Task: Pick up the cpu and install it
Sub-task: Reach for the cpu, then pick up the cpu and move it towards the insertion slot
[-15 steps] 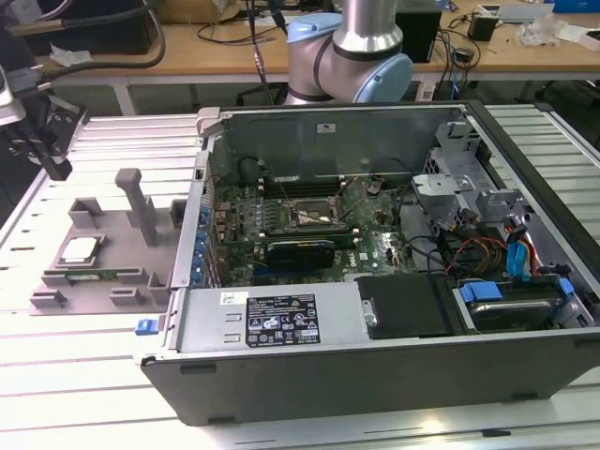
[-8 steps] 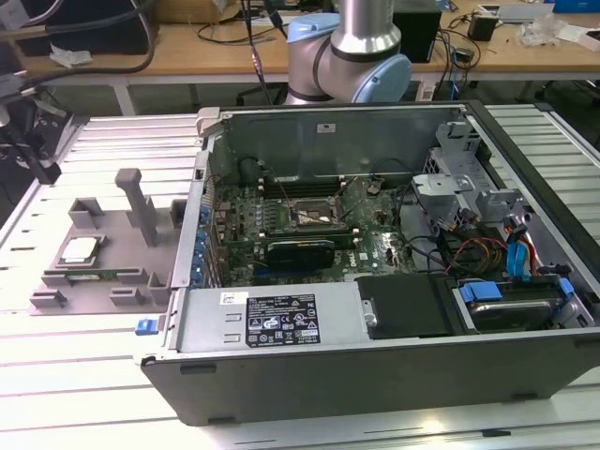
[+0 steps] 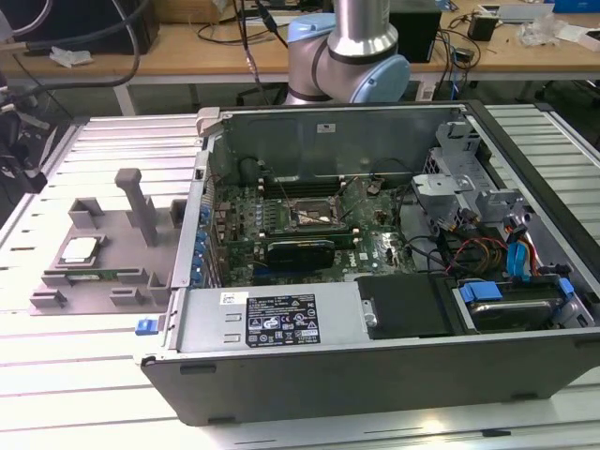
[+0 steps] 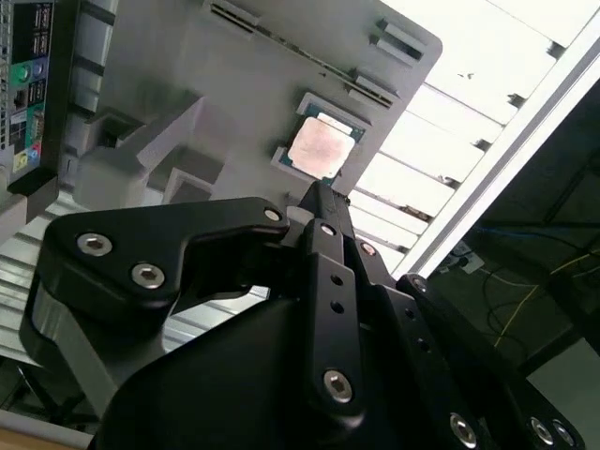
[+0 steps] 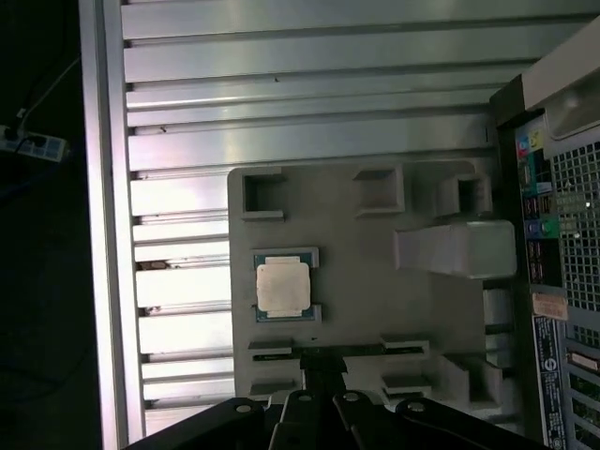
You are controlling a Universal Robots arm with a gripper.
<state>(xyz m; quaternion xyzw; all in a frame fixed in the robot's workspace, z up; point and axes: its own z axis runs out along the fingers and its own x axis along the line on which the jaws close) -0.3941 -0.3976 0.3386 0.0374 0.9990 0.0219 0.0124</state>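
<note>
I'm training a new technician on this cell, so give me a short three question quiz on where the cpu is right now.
1. True or false: the cpu already sits in the motherboard socket.
2. In the exterior view, the grey holder tray stands: A) to the left of the open computer case, B) inside it, C) to its right.
3. Fill in: the cpu lies with its shiny ___ top facing up.

Key: 1 false, it lies in the grey holder tray; 2 A; 3 metal.
</note>
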